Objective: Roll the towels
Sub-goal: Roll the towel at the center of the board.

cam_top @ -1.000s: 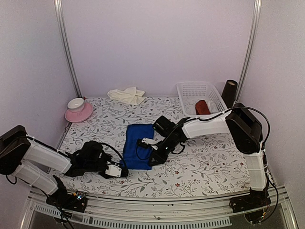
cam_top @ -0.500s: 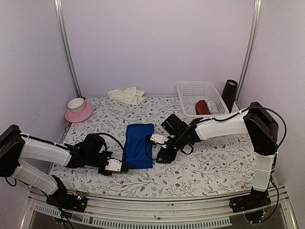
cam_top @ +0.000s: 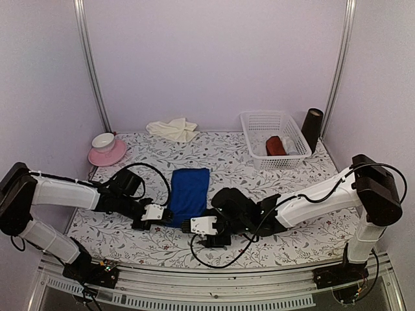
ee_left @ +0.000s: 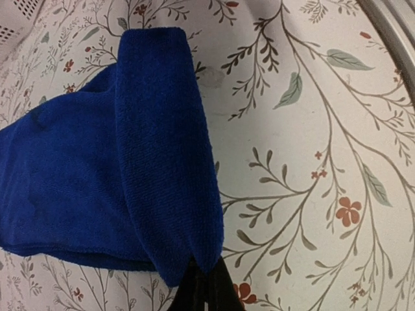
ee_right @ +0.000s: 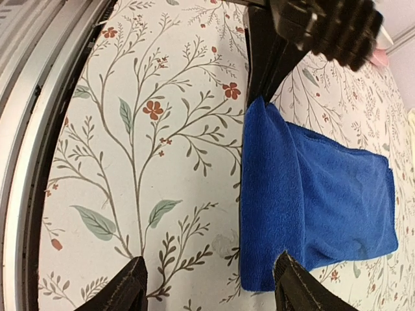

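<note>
The royal blue towel [cam_top: 189, 193] lies flat mid-table, its near edge doubled over into a thick fold [ee_left: 165, 149]. My left gripper [cam_top: 168, 216] is shut on the fold's near-left corner [ee_left: 198, 262]. The right gripper [cam_top: 188, 227] is open and low at the fold's other end. In the right wrist view the right gripper [ee_right: 211, 288] has one fingertip [ee_right: 295, 285] over the blue towel [ee_right: 311, 194] and the other on bare cloth-patterned table. The left gripper [ee_right: 262, 97] shows at the far end. The cream towel [cam_top: 172, 128] lies crumpled at the back.
A white basket [cam_top: 259, 123] at the back right holds a dark red roll [cam_top: 275, 145]. A dark cylinder [cam_top: 312, 127] stands beside it. A cup on a pink saucer [cam_top: 106, 151] sits at the back left. The metal table rail [ee_right: 29, 129] runs close in front of the right gripper.
The right gripper opened, let go of the towel's right side and swung down to its near edge. The left gripper stayed shut on the corner and shifted slightly farther in.
</note>
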Robot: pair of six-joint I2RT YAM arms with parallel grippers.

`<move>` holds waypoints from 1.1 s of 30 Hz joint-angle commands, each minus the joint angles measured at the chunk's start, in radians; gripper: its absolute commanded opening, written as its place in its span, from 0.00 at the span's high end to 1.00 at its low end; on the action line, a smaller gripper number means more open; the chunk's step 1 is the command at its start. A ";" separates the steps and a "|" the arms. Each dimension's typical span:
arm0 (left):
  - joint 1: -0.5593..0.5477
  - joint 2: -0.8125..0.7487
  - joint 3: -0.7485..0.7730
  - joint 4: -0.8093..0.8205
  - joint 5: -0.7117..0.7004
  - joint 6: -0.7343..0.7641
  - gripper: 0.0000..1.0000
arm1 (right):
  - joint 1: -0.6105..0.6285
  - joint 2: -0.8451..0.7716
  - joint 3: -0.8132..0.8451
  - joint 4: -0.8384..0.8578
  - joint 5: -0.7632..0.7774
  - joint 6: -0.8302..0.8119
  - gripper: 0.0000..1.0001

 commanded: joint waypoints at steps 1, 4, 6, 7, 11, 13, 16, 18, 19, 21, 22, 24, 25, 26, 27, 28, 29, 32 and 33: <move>0.016 0.019 0.023 -0.079 0.067 0.004 1.00 | 0.020 0.082 0.040 0.102 0.123 -0.076 0.33; 0.018 0.017 0.026 -0.086 0.079 0.004 1.00 | 0.019 0.128 0.059 0.100 0.167 -0.069 0.34; 0.021 0.018 0.029 -0.089 0.082 0.003 1.00 | 0.020 0.142 0.057 0.104 0.173 -0.067 0.34; 0.022 0.018 0.031 -0.091 0.084 0.004 1.00 | 0.019 0.150 0.059 0.107 0.183 -0.066 0.35; 0.026 0.026 0.037 -0.094 0.093 0.003 1.00 | 0.019 0.189 0.078 0.108 0.227 -0.065 0.42; 0.027 0.035 0.044 -0.098 0.095 0.002 1.00 | 0.019 0.203 0.082 0.109 0.233 -0.064 0.45; 0.029 0.041 0.048 -0.104 0.098 0.004 1.00 | 0.020 0.218 0.090 0.112 0.251 -0.064 0.49; 0.031 0.042 0.048 -0.107 0.101 0.007 1.00 | 0.019 0.227 0.096 0.111 0.268 -0.064 0.56; 0.032 0.041 0.049 -0.110 0.101 0.010 1.00 | 0.019 0.229 0.098 0.108 0.272 -0.064 0.61; 0.035 0.038 0.051 -0.115 0.100 0.015 1.00 | 0.020 0.228 0.107 0.083 0.262 -0.058 0.71; 0.036 0.036 0.052 -0.120 0.098 0.019 1.00 | 0.018 0.228 0.116 0.059 0.249 -0.054 0.75; 0.040 0.028 0.054 -0.131 0.095 0.028 1.00 | 0.017 0.229 0.146 -0.023 0.207 -0.040 0.82; 0.041 0.021 0.055 -0.136 0.094 0.034 1.00 | 0.016 0.229 0.164 -0.065 0.179 -0.027 0.87; 0.041 0.014 0.055 -0.142 0.092 0.041 1.00 | 0.016 0.229 0.181 -0.100 0.150 -0.016 0.90; 0.042 0.005 0.055 -0.150 0.092 0.048 1.00 | 0.013 0.226 0.189 -0.128 0.118 -0.007 0.91; 0.041 -0.003 0.055 -0.162 0.093 0.058 1.00 | 0.010 0.222 0.189 -0.154 0.085 0.006 0.93; 0.041 -0.011 0.053 -0.175 0.094 0.069 1.00 | 0.008 0.216 0.190 -0.173 0.056 0.015 0.94; 0.041 -0.036 0.041 -0.203 0.091 0.090 0.98 | -0.006 0.204 0.234 -0.228 -0.044 0.051 0.94; 0.041 -0.042 0.036 -0.207 0.088 0.093 0.94 | -0.010 0.205 0.250 -0.255 -0.087 0.062 0.94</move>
